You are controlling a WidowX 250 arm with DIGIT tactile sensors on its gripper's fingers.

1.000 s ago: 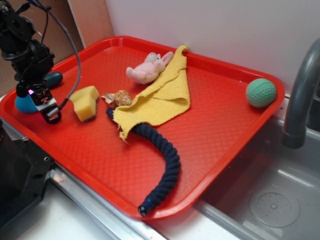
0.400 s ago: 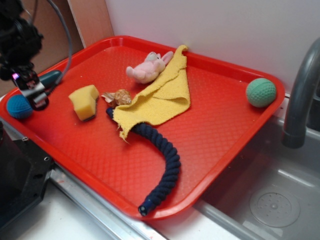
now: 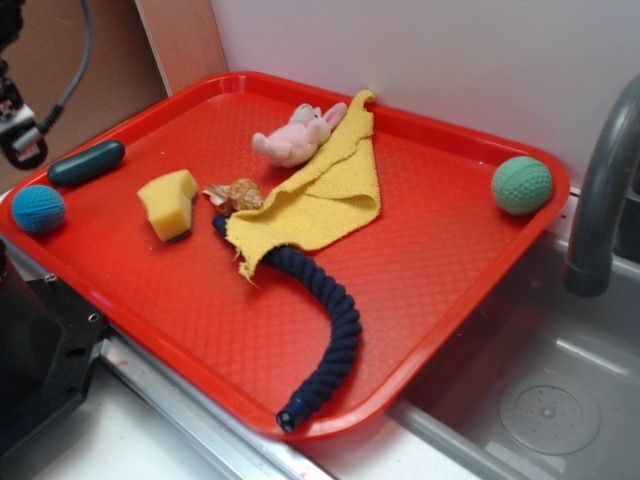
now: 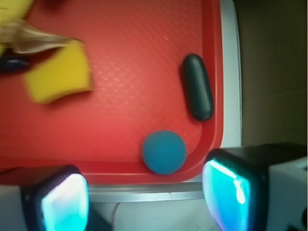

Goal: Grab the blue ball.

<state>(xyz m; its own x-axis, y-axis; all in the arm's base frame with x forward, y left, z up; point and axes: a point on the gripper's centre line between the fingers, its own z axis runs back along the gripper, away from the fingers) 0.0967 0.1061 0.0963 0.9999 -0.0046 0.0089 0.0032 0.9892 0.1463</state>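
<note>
The blue ball (image 3: 39, 209) lies free in the near left corner of the red tray (image 3: 420, 290). In the wrist view the blue ball (image 4: 164, 152) rests against the tray rim (image 4: 211, 72), just beyond the gap between my fingers. My gripper (image 3: 20, 135) is raised at the left edge of the exterior view, above and behind the ball and mostly out of frame. In the wrist view the gripper (image 4: 147, 202) is wide open and empty, with both fingertips (image 4: 65, 202) over the tray's edge.
A dark teal capsule (image 3: 86, 162) lies just behind the ball, and a yellow sponge (image 3: 169, 204) to its right. A shell (image 3: 240, 195), yellow cloth (image 3: 320, 195), pink plush (image 3: 295, 135), navy rope (image 3: 330, 330) and green ball (image 3: 521, 185) are on the tray. A sink faucet (image 3: 600, 190) stands right.
My gripper has lifted off the ball and moved up and to the left, out past the tray's edge. The ball now shows fully and stays in the tray corner.
</note>
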